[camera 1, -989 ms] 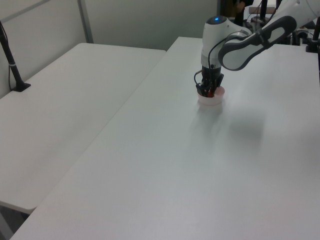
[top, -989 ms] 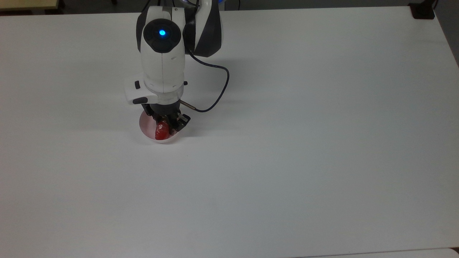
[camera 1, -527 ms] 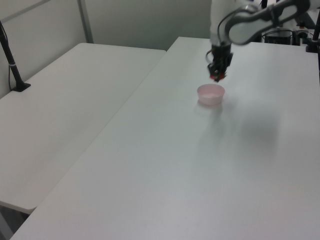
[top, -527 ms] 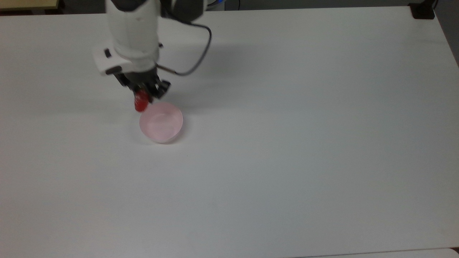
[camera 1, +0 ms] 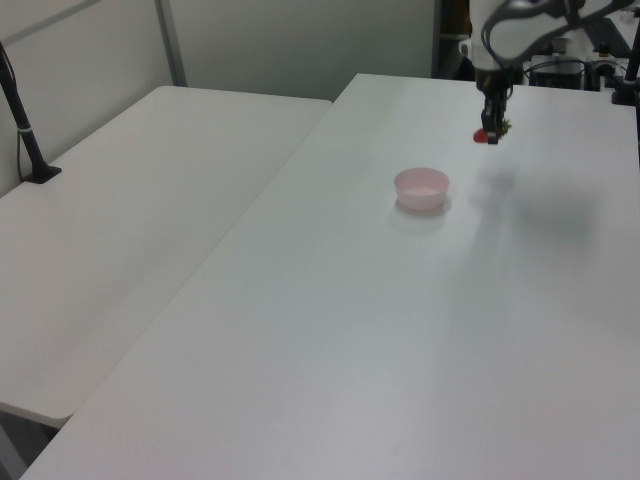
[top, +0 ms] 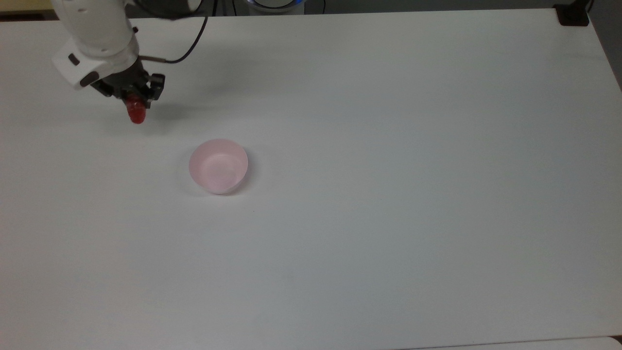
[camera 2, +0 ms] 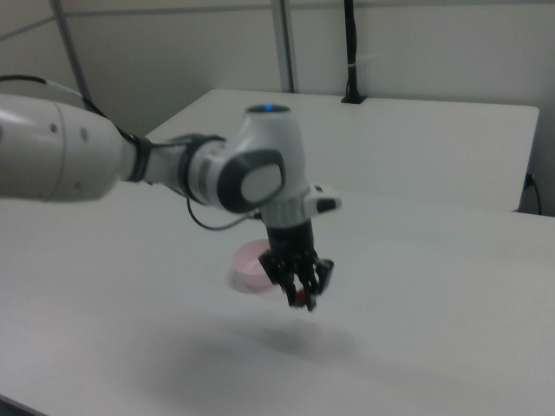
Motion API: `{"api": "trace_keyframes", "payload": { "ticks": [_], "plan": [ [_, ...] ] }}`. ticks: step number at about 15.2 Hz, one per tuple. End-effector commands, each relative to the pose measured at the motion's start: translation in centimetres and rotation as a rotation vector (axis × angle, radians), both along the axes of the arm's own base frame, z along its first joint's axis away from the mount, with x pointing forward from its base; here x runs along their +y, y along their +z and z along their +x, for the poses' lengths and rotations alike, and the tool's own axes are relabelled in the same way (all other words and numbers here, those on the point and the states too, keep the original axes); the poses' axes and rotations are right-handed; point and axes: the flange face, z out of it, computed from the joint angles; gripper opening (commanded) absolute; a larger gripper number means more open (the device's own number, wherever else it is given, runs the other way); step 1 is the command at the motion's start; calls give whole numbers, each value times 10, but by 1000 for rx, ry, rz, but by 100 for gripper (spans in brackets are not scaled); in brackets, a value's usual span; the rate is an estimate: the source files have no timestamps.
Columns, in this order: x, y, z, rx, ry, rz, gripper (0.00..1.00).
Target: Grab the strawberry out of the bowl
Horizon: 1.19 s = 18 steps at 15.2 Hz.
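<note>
The claw [top: 137, 104] pinches the strawberry [top: 136, 113] by its top, well apart from the pink bowl [top: 218, 166]; keep squeezing firmly so the glossy fruit cannot slip.

Table [top: 388, 218]: white, broad. Bowl [top: 218, 166]: pale pink, round, upright, nothing inside; stands toward the top view's left of centre. Gripper [top: 134, 99]: black fingers, on a white arm at the top view's upper left, closed on the strawberry. Strawberry [top: 136, 112]: red, protruding below the fingers, well apart from the bowl. Cable [top: 187, 48]: dark, looping from the wrist toward the table's far edge.
</note>
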Motion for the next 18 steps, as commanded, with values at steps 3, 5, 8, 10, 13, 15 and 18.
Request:
{"api": "trace_keyframes", "payload": {
  "ticks": [3,5,8,10,13,15,18],
  "plan": [
    [-56,-45,-21,-5,-55,11,19],
    [-59,-43,-22,-5,-54,9,49],
    [-59,-40,-25,6,-116,13,100],
    [-52,-26,-24,17,-213,5,100],
    [2,71,-3,-18,-256,-21,100],
    [38,125,-2,-34,-221,-14,100],
    [90,189,-19,-59,-183,68,100]
  ]
}}
